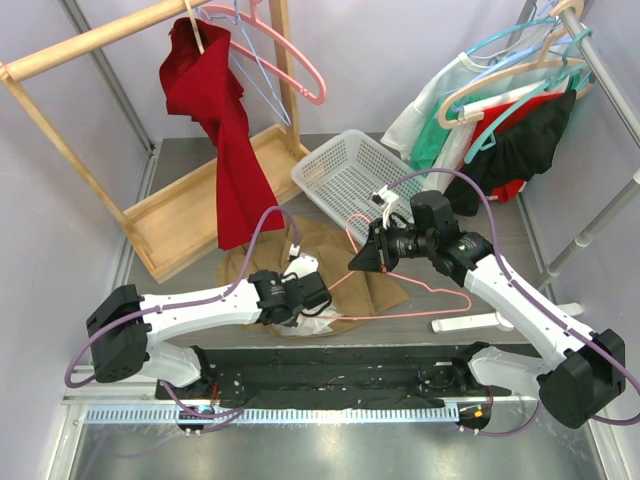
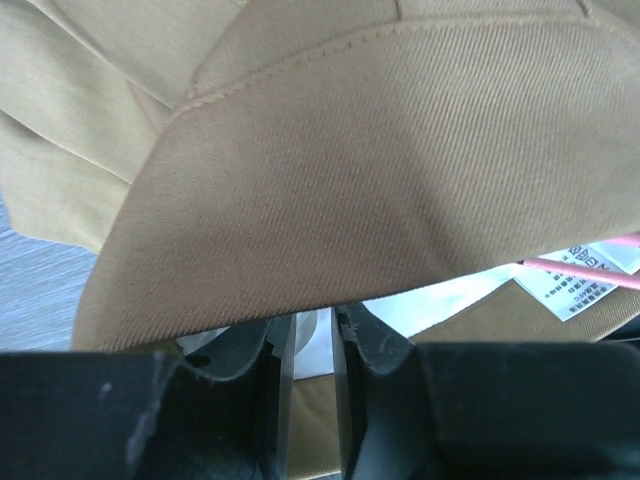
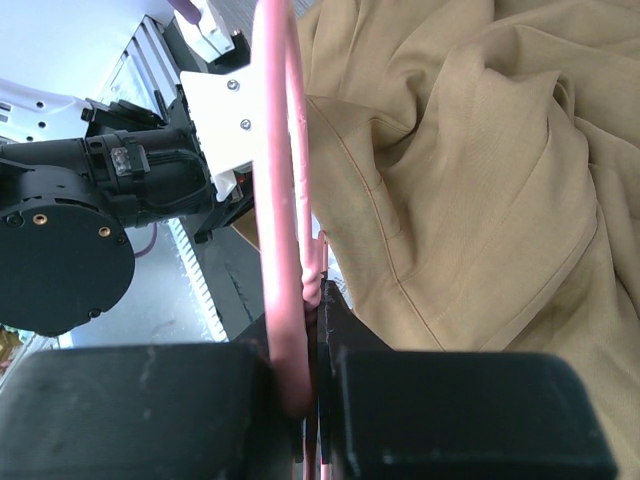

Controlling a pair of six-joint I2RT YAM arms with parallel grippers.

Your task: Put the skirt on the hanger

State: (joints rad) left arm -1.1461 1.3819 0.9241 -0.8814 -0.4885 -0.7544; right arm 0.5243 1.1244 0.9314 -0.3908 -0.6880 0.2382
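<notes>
Two arms share the work. On the left, the left pincer [image 2: 310, 340] sits low at the near edge of the tan twill skirt [image 1: 335, 245], which lies crumpled on the grey counter [image 1: 500, 260]. It is likely placed there to raise an edge for the hanger. Its jaws stand a narrow slit apart with the skirt's stitched edge draped over their tips; whether any cloth is actually pinched cannot be told. To the right, the right pincer [image 3: 316, 310] is clamped tight on the thin pink wire hanger [image 3: 278, 200]. It holds the hanger over the skirt's right side, probably to keep it steady while fabric is fed on.
</notes>
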